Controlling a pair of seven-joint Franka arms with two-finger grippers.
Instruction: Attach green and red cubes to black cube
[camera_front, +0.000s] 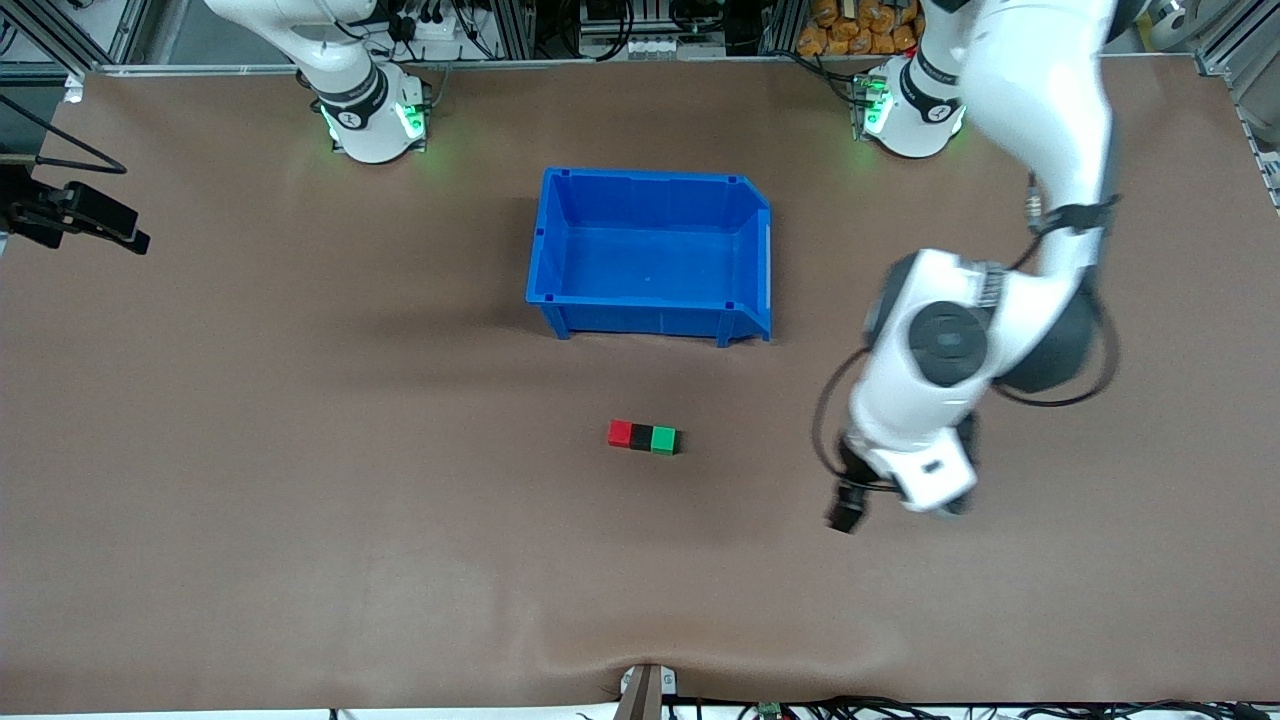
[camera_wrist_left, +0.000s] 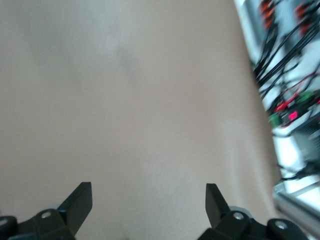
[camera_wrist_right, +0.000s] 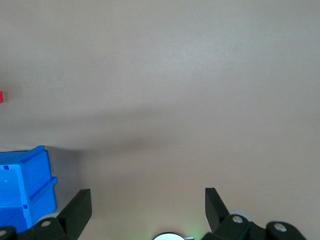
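Blue bin (camera_front: 650, 255) holds nothing; left gripper (camera_wrist_left: 147, 210) and right gripper (camera_wrist_right: 147, 210) gape wide, unladen.

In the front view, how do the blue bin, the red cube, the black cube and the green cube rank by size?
1. Blue bin, by far the largest.
2. Red cube, black cube and green cube: they look alike in size, touching in a row, so no ranking among them.

We see only a sliver of the red cube (camera_wrist_right: 1, 96), cut by the right wrist view's edge, well apart from the right pincer (camera_wrist_right: 148, 207); the cables (camera_wrist_left: 287, 75) off the surface near the left pincer (camera_wrist_left: 149, 202) are blurred.
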